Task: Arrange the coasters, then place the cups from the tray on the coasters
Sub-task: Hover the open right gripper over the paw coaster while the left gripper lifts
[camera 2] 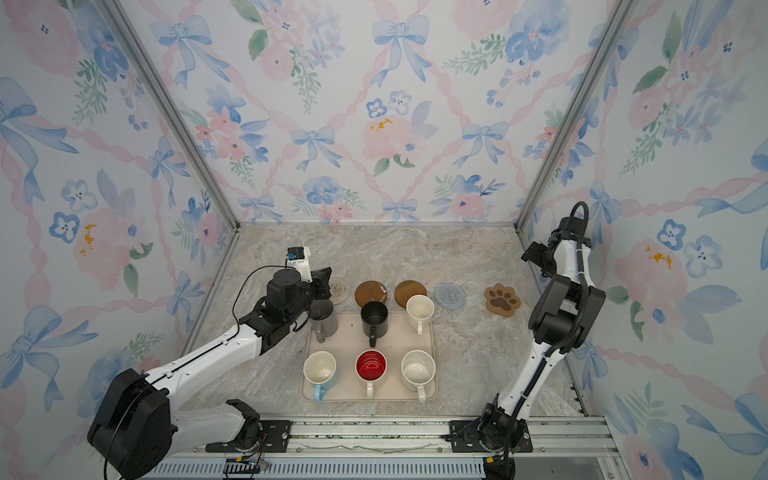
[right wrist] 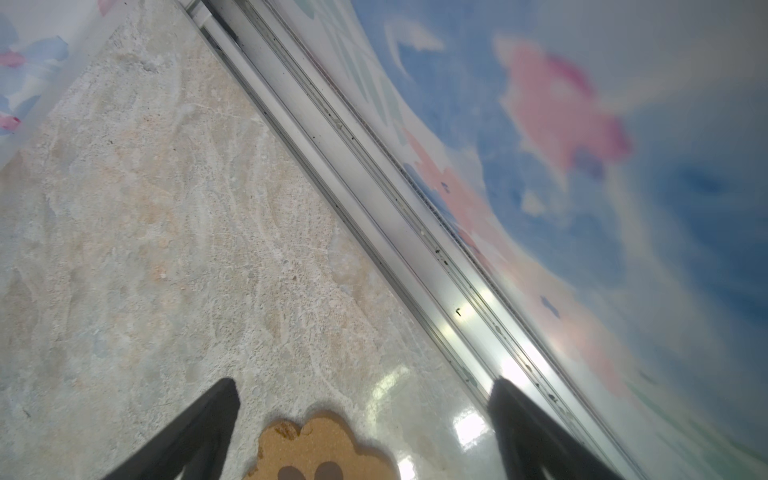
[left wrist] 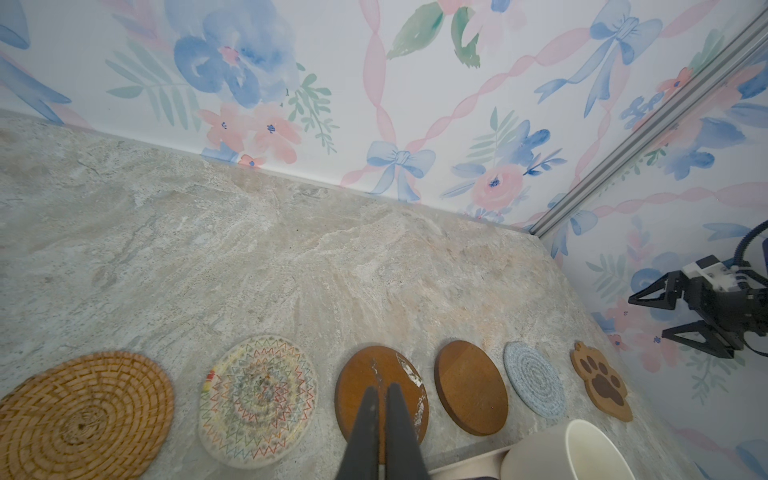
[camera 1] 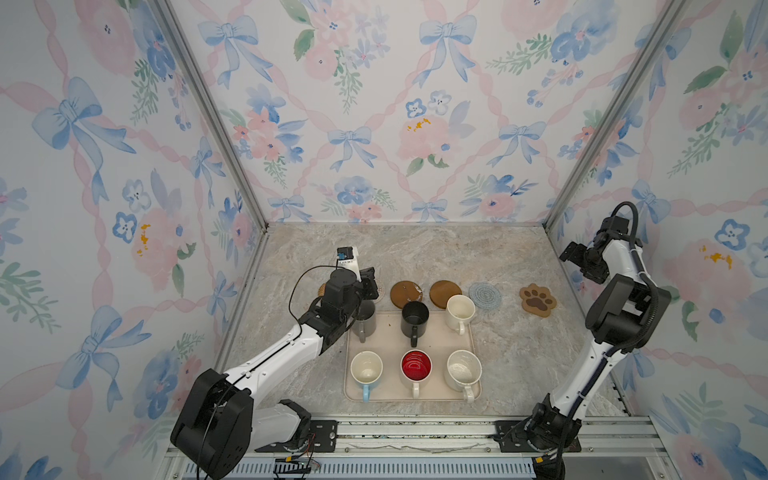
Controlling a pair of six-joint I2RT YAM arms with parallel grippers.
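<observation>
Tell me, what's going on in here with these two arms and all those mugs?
Two robot arms are laying out a drinks setting. Six coasters, from the rattan coaster to the paw-shaped coaster, already lie in a row behind the tray. All six mugs stand on the tray, none on a coaster yet. The left gripper, shut and empty, hovers by the grey mug. The right gripper hangs open off to the side, holding nothing.

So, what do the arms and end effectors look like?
White shells, black joints. The left arm has a thin loose black cable, the right arm a ribbed black hose. The left end effector and right end effector have slim black fingers.
</observation>
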